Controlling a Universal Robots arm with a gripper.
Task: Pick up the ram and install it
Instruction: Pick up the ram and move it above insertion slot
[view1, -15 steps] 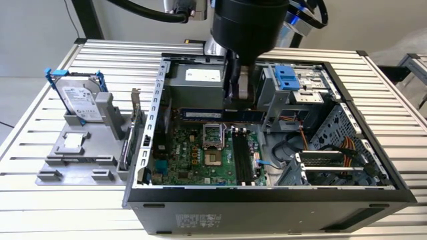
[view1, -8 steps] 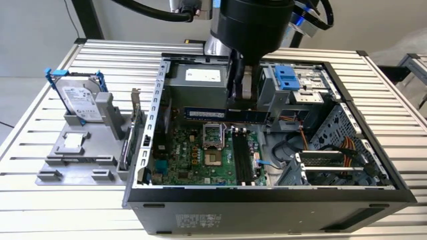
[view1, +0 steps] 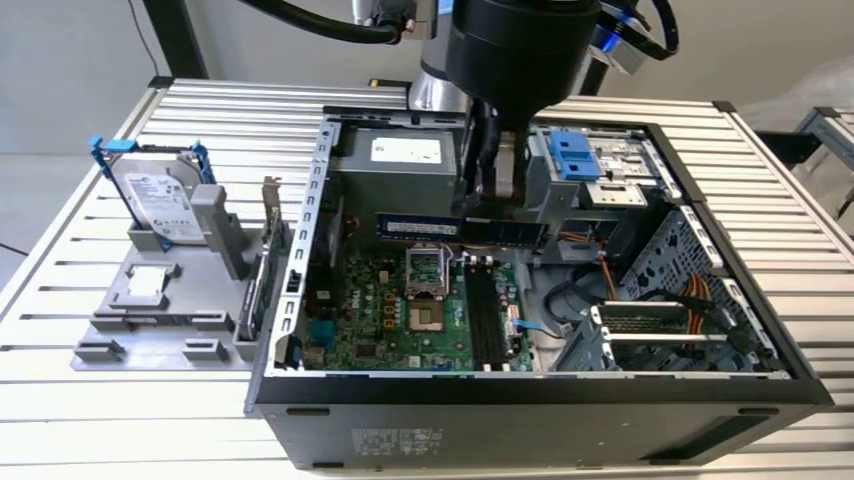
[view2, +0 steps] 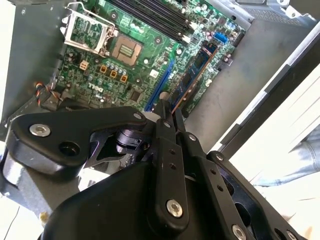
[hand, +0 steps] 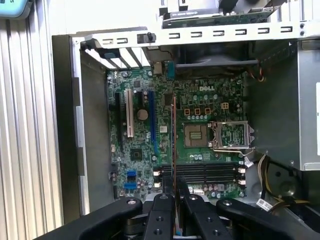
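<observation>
In the exterior view the ram (view1: 414, 227), a long dark-blue strip with a white label, hangs level above the green motherboard (view1: 387, 320) inside the open computer case. My gripper (view1: 489, 207) is shut on its middle from above. Both wrist views show the ram (view2: 197, 67) (hand: 174, 135) edge-on, running out from between the black fingertips of the gripper (view2: 168, 107) (hand: 174, 192). The black memory slots (view1: 483, 312) (hand: 200, 172) lie below the ram and turned crosswise to it, with a clear gap between them.
The case walls (view1: 310, 200) and front drive cage (view1: 667, 290) box in the motherboard. A power supply (view1: 400, 160) sits at the back. On the exterior view's left, a silver hard drive with blue rails (view1: 158, 200) stands in a grey fixture (view1: 147, 310) on the slatted table.
</observation>
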